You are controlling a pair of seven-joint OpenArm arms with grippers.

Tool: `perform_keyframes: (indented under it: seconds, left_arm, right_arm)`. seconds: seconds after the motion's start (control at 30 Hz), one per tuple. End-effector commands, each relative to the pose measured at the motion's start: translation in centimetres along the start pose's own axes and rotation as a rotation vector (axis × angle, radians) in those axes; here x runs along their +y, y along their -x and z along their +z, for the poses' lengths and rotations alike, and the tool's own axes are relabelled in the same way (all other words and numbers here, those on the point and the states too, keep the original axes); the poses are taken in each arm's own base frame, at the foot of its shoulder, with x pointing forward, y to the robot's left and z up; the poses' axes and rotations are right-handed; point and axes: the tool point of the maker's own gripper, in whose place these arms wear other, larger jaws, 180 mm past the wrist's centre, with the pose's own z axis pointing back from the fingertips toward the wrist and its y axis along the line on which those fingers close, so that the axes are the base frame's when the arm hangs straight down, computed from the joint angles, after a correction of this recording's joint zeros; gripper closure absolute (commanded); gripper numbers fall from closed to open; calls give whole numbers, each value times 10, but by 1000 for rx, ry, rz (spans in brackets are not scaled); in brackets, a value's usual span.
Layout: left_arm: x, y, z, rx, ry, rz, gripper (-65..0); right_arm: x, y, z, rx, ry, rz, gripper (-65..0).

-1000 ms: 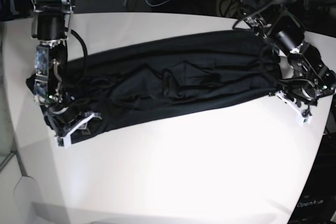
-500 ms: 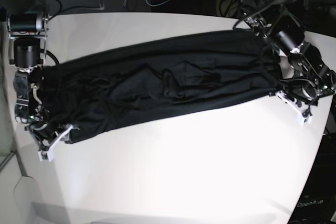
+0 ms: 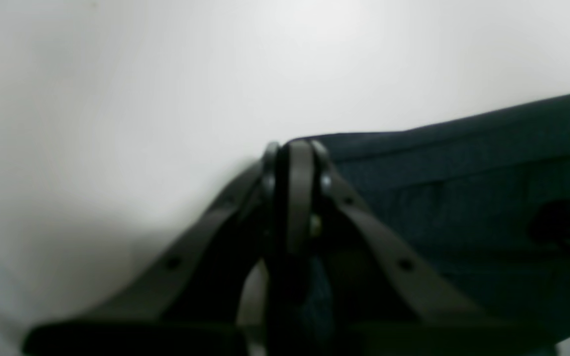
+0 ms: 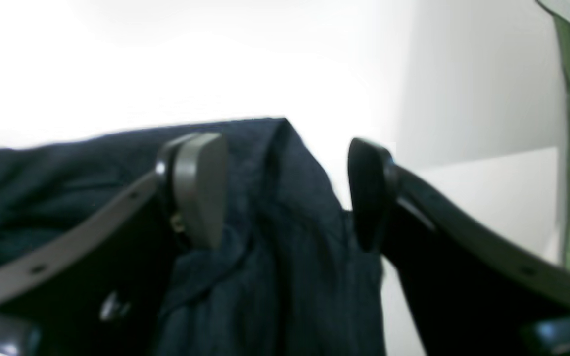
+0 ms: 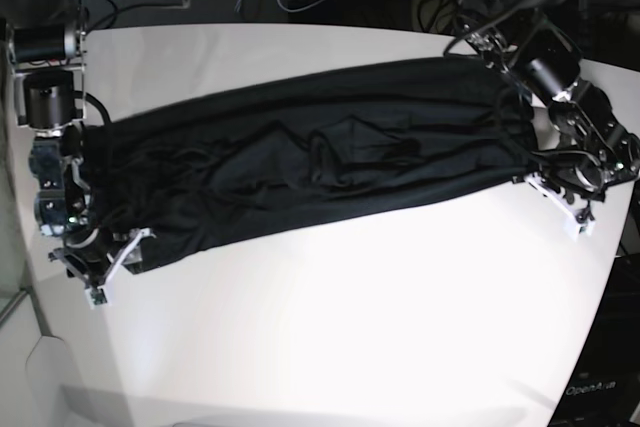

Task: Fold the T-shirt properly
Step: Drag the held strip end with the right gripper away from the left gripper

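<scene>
The shirt [image 5: 310, 162] lies stretched as a long dark band across the white surface [image 5: 350, 327], running from one end effector to the other, with soft rumples near its middle.

The right end effector [image 4: 285, 193] sits at one end of the band. Its jaws stand wide apart, released, with a corner of the shirt [image 4: 265, 237] lying loose in the gap between them; one pad [image 4: 201, 188] hovers over the cloth, the other stands clear of it over the surface. In the base view this end effector [image 5: 100, 267] is a little above the surface at the shirt's near corner, with the rest of the cloth spreading away from it.

The left end effector [image 3: 292, 198] is at the opposite end. Its fingers are clenched together, tips nearly meeting. The shirt [image 3: 463, 198] lies just beside and behind the closed tips, its folded edge reaching right up to them; cloth is pinched between them. In the base view the left end effector [image 5: 570, 202] is at the shirt's far corner, partly off the edge of the cloth, with bare surface on its other side.
</scene>
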Motion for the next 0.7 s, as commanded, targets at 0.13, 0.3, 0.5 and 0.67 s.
perform_keyframes:
  seconds: [0.13,0.3,0.5,0.67]
  left_arm:
    - [5,-18,9,-53,-14,-3,0]
    - [6,-13,8,-42,-16,-2,0]
    - [7,-11,7,-41,-17,-1,0]
    - [7,-11,7,-39,-17,-1,0]
  right_arm:
    - [-17,-30,-4,-86,26,-12,-433]
    - [-32,-23,-15,-76,46,-67,-436]
    - [-21,-18,-22,-71,-5,-45,-435]
    - [-15,-7,-29,-38,-16,-73,-434]
